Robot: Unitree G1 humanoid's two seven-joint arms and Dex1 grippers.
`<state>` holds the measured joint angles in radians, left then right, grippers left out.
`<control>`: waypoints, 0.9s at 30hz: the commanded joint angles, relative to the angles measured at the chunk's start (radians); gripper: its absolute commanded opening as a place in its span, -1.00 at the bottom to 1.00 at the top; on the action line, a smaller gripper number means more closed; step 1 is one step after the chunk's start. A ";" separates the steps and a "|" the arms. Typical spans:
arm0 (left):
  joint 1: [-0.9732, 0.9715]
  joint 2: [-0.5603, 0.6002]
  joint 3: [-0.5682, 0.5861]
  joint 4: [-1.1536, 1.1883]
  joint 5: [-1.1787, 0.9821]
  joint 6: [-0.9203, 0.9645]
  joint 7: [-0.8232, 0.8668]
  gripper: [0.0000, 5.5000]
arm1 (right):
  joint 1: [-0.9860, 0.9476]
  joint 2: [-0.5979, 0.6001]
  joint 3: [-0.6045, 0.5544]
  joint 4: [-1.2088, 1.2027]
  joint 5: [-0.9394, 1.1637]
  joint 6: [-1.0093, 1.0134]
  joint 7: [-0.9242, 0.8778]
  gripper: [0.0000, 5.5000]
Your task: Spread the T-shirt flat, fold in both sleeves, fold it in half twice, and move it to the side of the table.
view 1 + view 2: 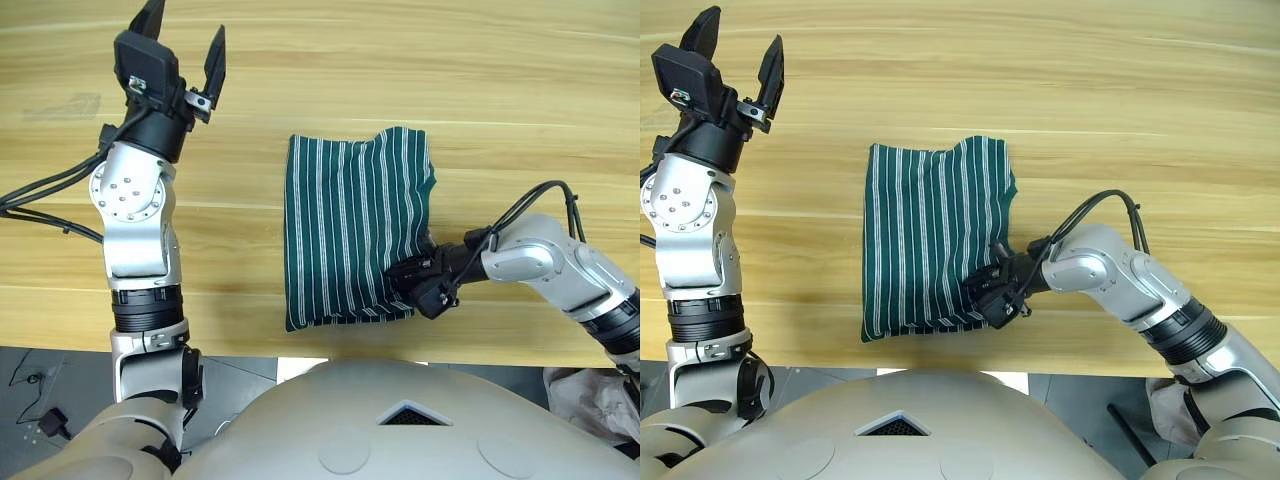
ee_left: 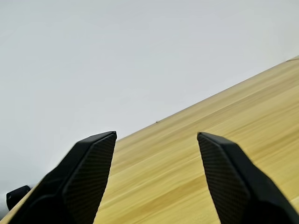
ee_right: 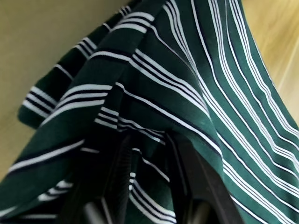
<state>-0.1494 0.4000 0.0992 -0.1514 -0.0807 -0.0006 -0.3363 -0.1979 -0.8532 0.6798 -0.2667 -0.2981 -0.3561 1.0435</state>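
Observation:
A dark green T-shirt (image 1: 345, 225) with white stripes lies folded into a rough rectangle on the wooden table (image 1: 500, 80), near its front edge. My right gripper (image 1: 412, 280) is at the shirt's near right corner, shut on the fabric. In the right wrist view the striped cloth (image 3: 187, 70) drapes over and between the dark fingers (image 3: 119, 172). My left gripper (image 1: 185, 40) is held up over the far left of the table, well away from the shirt, with its two fingers spread open and nothing between them; it also appears in the left wrist view (image 2: 156, 140).
Bare wood surrounds the shirt on the far side and to both sides. The table's front edge (image 1: 300, 352) runs just below the shirt. Black cables (image 1: 40, 200) trail off the left side by my left arm.

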 commanded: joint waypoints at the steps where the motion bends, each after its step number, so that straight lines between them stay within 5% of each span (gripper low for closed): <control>1: 0.031 0.006 -0.023 -0.027 0.009 0.018 -0.020 0.17 | 0.016 0.021 -0.002 0.055 -0.072 0.027 -0.002 -0.53; 6: 0.057 0.006 -0.035 -0.032 0.010 0.021 -0.030 0.17 | 0.052 0.025 -0.082 0.018 0.073 0.094 0.002 -0.53; 13: 0.084 0.063 0.024 -0.064 -0.019 0.028 -0.075 0.17 | 0.278 -0.129 -0.363 -0.393 0.949 0.370 0.107 -0.53; 16: 0.104 0.078 0.043 -0.069 -0.019 0.030 -0.080 0.17 | 0.311 -0.143 -0.446 -0.441 1.076 0.408 0.093 -0.53; 19: 0.163 0.107 0.005 -0.093 0.019 -0.001 -0.126 0.17 | 0.300 -0.087 -0.469 -0.404 0.983 0.400 0.042 -0.53; 22: 0.296 0.221 -0.031 -0.081 0.195 -0.208 -0.155 0.17 | 0.289 0.060 -0.501 -0.202 0.659 0.217 -0.158 -0.53; 27: 0.544 0.419 0.033 -0.027 0.525 -0.595 -0.067 0.17 | 0.266 0.044 -0.597 0.343 0.061 -0.644 -0.371 -0.53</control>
<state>0.2524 0.6832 0.0827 -0.2062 0.2354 -0.3615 -0.4577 0.0961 -0.7756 0.1572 -0.2404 0.1134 -0.4669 0.7861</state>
